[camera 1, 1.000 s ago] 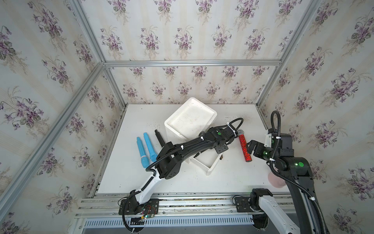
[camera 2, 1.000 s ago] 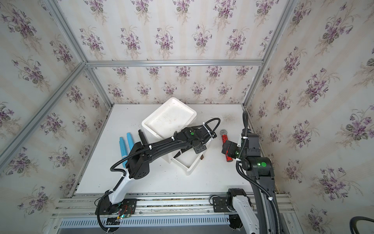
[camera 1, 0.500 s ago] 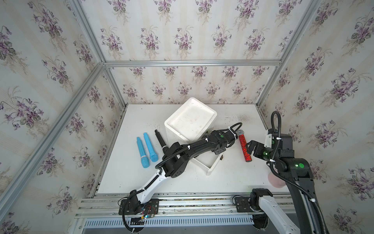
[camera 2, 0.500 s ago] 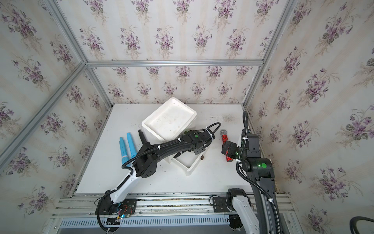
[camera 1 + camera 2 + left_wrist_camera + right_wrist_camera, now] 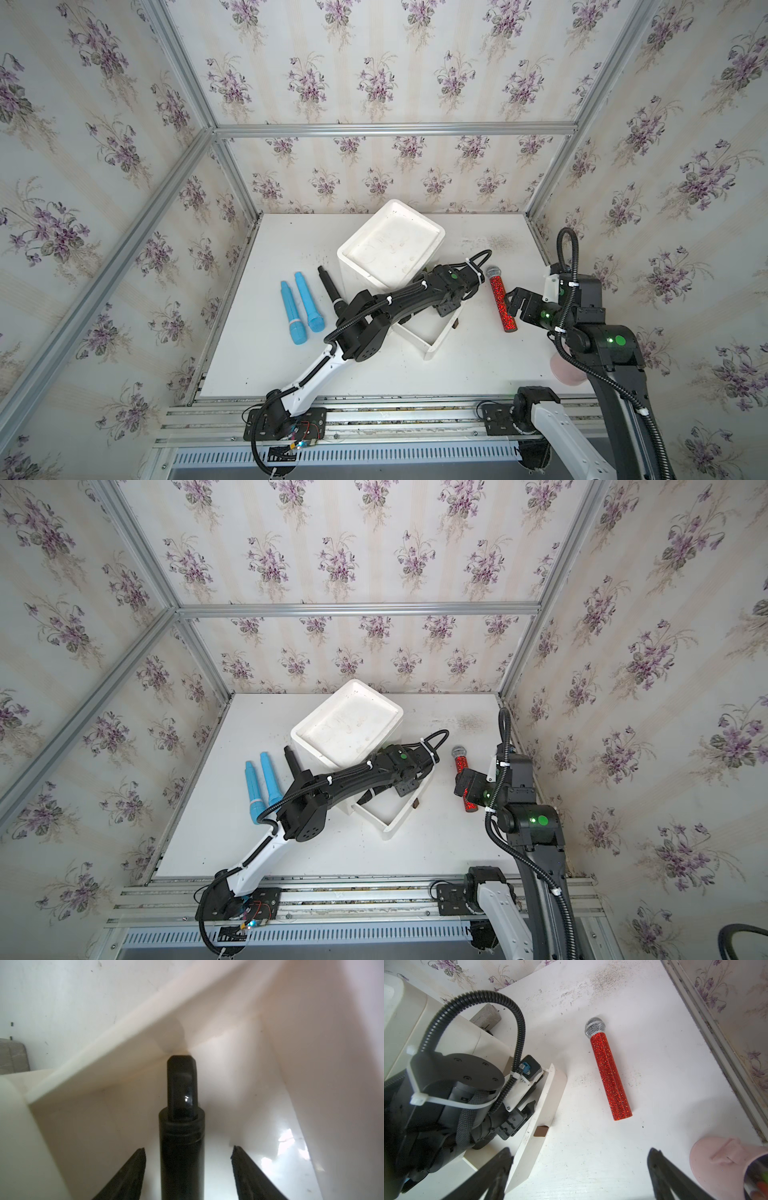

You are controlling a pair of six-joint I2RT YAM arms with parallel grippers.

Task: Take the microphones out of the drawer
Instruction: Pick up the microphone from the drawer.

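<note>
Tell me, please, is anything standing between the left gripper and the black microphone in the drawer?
Nothing visible does. In the left wrist view the black microphone lies inside the open left gripper, with bare drawer floor on each side.

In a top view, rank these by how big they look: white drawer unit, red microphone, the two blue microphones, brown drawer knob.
1. white drawer unit, clearly largest.
2. red microphone and blue microphones: about alike in length, so no ranking between them.
3. brown drawer knob, by far smallest.
</note>
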